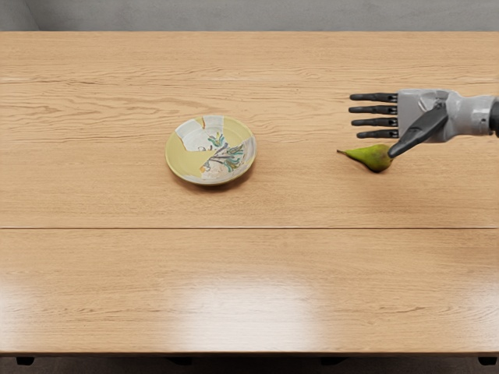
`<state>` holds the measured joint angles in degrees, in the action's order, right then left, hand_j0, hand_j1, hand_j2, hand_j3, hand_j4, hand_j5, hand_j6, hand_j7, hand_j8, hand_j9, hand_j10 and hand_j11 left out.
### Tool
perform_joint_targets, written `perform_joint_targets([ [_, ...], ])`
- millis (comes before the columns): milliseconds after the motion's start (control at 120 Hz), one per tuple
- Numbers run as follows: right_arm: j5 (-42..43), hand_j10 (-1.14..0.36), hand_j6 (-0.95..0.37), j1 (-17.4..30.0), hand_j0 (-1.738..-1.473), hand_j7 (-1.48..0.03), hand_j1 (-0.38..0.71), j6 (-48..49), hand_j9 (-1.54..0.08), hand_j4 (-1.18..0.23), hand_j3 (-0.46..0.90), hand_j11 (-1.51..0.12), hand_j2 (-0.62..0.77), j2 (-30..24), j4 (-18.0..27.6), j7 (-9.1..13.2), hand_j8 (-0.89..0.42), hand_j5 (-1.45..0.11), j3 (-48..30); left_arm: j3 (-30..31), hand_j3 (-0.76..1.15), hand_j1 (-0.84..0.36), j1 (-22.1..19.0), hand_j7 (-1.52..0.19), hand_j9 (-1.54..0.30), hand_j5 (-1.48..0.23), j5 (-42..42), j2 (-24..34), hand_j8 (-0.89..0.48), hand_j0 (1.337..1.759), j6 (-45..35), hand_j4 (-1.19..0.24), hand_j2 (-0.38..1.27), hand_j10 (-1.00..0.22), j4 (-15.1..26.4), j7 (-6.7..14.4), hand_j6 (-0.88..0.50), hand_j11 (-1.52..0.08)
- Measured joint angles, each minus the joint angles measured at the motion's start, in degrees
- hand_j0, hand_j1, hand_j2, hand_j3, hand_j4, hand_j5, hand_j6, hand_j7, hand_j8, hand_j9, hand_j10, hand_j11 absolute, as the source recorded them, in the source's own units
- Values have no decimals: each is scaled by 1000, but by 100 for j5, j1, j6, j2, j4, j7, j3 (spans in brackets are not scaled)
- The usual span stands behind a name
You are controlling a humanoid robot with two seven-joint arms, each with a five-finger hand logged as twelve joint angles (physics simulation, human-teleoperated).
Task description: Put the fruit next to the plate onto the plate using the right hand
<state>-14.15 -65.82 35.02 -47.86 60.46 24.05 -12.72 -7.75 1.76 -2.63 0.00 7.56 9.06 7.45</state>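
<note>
Right arm (474,115): grey forearm entering from the picture's right edge, held roughly level; right hand (405,117): pale grey palm housing at the wrist's end, open and holding nothing; fingers (374,110): four, dark, straight, stacked in parallel with small gaps, pointing toward the picture's left; thumb (417,132): dark, extended, slanting down and toward the left, apart from the fingers.

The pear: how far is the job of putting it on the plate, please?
Done: only the approach; the right hand is beside the pear, fingers spread, thumb pointing down at it. In hand: nothing is grasped; the pear lies on the table, apart from the plate, toward the picture's right. Left: close on the pear, lift it, carry it to the plate and set it down.
</note>
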Motion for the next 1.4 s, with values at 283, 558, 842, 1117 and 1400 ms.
perform_joint_targets([
  [283, 156, 2, 2, -98, -1658, 0, -349, 0, 0, 0, 0, 0, 0, -9, -64, 175, 2, 0, -7, 0, 0, 348, 0, -1, -1, -1, 0, 0, -1, 1658, 0, -1, 0, -1, 0, 0, -1, -1],
  [558, 2808, 0, 0, -285, -1658, 0, -349, 0, 0, 0, 0, 0, 0, 68, 10, 152, 0, 0, -844, 0, 0, 348, 0, -1, -1, -1, 0, 0, -1, 1658, 0, -1, 0, -1, 0, 1, -1, -1],
  [842, 4264, -1, -2, -203, -1658, 0, -349, -1172, 0, -2, 0, 0, 0, 224, 658, 139, -2, 0, -892, 0, 0, 348, 0, -1, -1, -1, 0, 0, -1, 1658, 0, -1, 0, -1, 0, 1, -1, -1],
  [1117, 5239, -2, -4, 66, -1658, 0, -349, -3003, 0, -3, 0, 0, 1, 711, 1009, 157, -3, 0, -602, 1, 0, 348, 0, -1, -1, -1, 0, 0, -1, 1658, 0, -1, 0, -1, 0, 0, -1, -1],
  [1400, 5514, -2, -4, 355, -1658, 0, -349, -4342, 0, -3, 0, 0, 1, 1104, 1126, 149, -3, 0, -255, 0, 0, 348, 0, -1, -1, -1, 0, 0, -1, 1658, 0, -1, 0, -1, 0, 1, -1, -1],
])
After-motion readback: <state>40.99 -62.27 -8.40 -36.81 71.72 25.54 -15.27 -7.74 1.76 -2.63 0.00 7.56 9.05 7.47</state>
